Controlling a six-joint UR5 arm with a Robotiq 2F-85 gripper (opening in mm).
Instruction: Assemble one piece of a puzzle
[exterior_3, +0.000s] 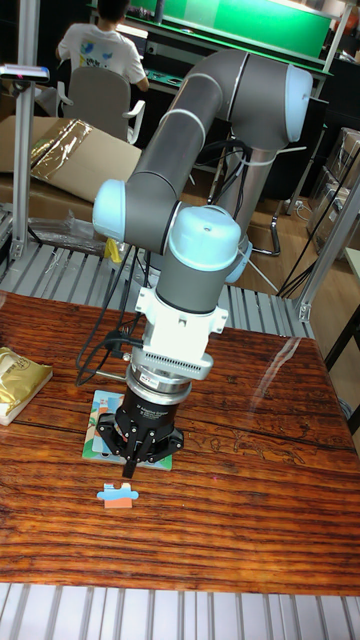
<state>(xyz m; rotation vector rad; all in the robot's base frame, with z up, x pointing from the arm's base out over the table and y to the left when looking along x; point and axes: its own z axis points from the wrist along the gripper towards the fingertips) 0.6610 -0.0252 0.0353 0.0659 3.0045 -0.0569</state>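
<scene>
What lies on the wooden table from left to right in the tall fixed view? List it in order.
Gold packet at the left edge → loose puzzle piece → gripper just above and right of it. The puzzle board sits partly behind the gripper, so I leave it unplaced.

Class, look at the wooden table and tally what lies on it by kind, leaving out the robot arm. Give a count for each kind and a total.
Loose blue-and-orange puzzle piece: 1
Square puzzle board with light-blue border, partly hidden under the gripper: 1
Shiny gold foil bag at the table's left edge: 1
Total: 3
</scene>
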